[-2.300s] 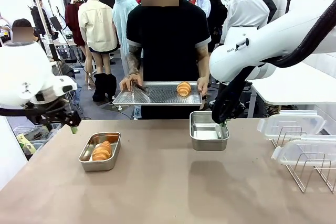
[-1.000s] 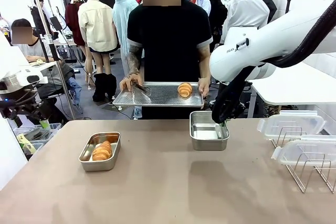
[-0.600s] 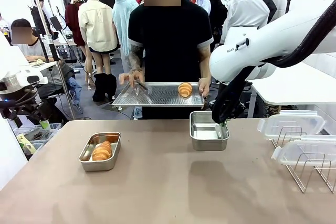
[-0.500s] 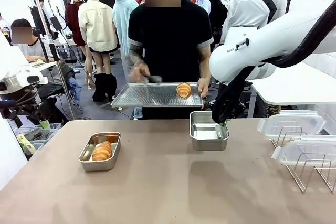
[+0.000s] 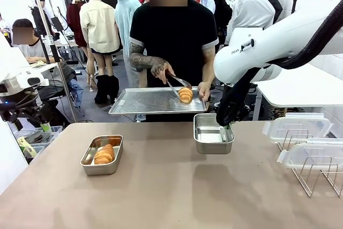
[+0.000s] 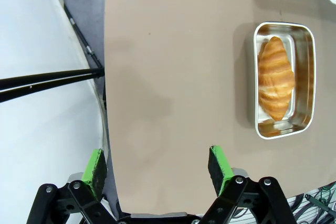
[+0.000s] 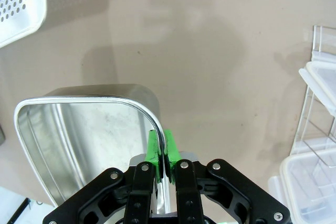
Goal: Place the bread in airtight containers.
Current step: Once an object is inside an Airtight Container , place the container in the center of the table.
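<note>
Steadying the empty container (image 5: 213,148) is the right pincer (image 7: 160,149)'s job: its green pads are clamped tight on the tub's thin rim at its right side, and the tub is held up above the worktop (image 5: 171,197). Across it, the person's hand (image 5: 161,69) grips tongs (image 5: 177,83) around 1 roll of bread (image 5: 185,95) on the perforated tray (image 5: 139,102), held just beyond and above that tub, so a drop into it looks near. To do this well, the right arm should hold the tub level and motionless, with no tug on the rim, leaving the mouth free for the tongs; the steel edge slipping from the pads is the risk. The left pincer (image 6: 157,163) hangs wide and empty over the worktop's edge, well apart from the second container (image 6: 303,51), which already carries 1 packed roll (image 6: 275,85). 2 clear lids (image 5: 297,127) sit on wire racks (image 5: 316,178) at the right, ready for sealing.
</note>
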Controlling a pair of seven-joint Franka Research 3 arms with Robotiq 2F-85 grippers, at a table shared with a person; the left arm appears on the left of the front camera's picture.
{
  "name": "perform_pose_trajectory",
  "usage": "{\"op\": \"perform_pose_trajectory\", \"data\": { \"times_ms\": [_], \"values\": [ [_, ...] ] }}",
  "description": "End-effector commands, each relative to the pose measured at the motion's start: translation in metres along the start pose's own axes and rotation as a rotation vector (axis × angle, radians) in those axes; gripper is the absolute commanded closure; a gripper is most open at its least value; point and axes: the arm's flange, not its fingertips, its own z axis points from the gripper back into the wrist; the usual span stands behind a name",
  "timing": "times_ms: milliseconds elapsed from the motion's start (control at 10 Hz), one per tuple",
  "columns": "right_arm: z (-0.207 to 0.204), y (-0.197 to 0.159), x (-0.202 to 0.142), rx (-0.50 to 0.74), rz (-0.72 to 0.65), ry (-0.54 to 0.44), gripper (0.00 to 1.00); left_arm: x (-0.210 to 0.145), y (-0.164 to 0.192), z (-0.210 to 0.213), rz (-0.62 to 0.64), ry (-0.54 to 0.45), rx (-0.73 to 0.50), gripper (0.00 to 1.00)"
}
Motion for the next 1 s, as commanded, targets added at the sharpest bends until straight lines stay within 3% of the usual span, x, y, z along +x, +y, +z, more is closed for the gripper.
{"op": "perform_pose_trajectory", "data": {
  "times_ms": [0, 900],
  "values": [
    [0.0011, 0.0013, 0.002, 0.002, 0.009, -0.003, 1.0, -0.0048, 0.0016, 0.0008, 0.002, 0.0, 0.008, 0.0],
    [0.0011, 0.0013, 0.002, 0.002, 0.009, -0.003, 1.0, -0.0048, 0.0016, 0.0008, 0.002, 0.0, 0.008, 0.0]
  ]
}}
